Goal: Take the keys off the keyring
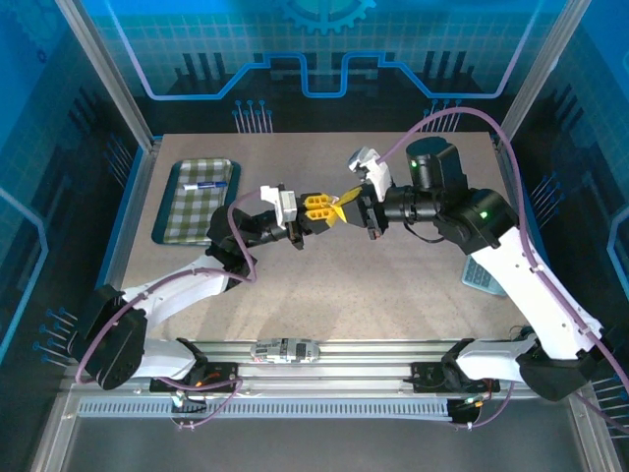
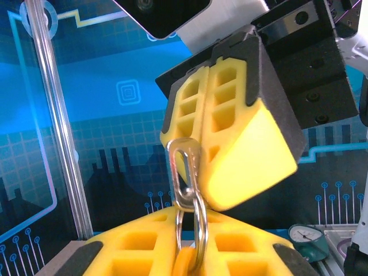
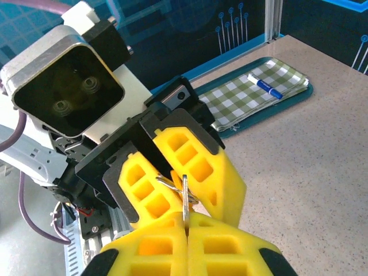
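Over the table (image 1: 413, 285), the right gripper (image 1: 344, 210) is pressed together on the key (image 2: 194, 169) and the left gripper (image 1: 316, 205) is slightly open at the keyring (image 2: 184, 263). Both pinches will need firmness, I judge, while the key's hole is worked along the silver ring (image 2: 201, 230). The ring's lower end is hidden between the left fingers.

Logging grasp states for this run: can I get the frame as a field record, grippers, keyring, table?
keyring: silver ring plus oval link, spanning both grippers above the table
left gripper: slightly open at the ring end
right gripper: shut on the link
orange tag: between left fingers, under the ring
tray: table's far left, holding checked cloth and marker
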